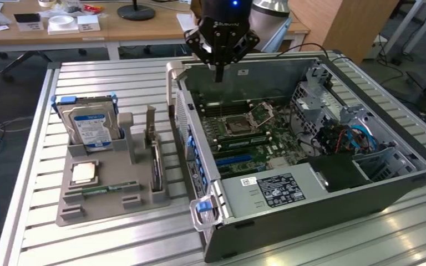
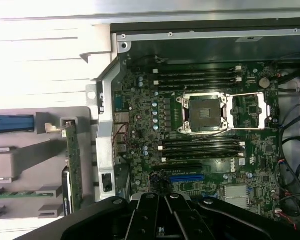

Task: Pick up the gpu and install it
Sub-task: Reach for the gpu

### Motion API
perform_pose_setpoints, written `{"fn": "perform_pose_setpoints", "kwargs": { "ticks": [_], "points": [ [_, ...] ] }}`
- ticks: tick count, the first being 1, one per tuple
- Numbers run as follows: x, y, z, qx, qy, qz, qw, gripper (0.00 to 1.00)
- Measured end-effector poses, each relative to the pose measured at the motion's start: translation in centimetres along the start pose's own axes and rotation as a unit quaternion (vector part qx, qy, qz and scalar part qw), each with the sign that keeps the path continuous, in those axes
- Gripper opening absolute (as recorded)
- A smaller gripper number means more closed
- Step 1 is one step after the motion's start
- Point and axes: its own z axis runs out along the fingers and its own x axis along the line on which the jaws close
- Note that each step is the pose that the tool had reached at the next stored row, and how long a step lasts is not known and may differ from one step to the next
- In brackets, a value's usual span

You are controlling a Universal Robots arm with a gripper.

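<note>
Slatted metal tabletop (image 1: 102,77) carries an open computer case (image 1: 390,188), lying with its side off and its motherboard (image 1: 265,138) exposed. Grey holder tray (image 1: 87,208) sits just beside the case, on the exterior view's left of it. Hard drive (image 1: 91,130) stands upright in the tray, at the end farther from the case's power supply label. The gpu (image 1: 156,166) (image 2: 72,165) stands on edge in the tray slot nearest the case wall, not installed and untouched. Pincer (image 1: 218,72) (image 2: 162,217) hangs above the case's open inside, over the motherboard, fingers pressed together, holding nothing, well apart from the gpu. CPU chip (image 1: 84,173) lies flat and memory stick (image 1: 102,190) stands on edge in the tray, farther from the case than the gpu.
</note>
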Motion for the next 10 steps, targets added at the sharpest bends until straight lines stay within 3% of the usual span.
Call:
{"fn": "perform_pose_setpoints", "kwargs": {
  "ticks": [10],
  "points": [
    [0.35,-0.02,-0.01,0.0000,0.0000,0.000,1.0000,0.11]
  ]
}}
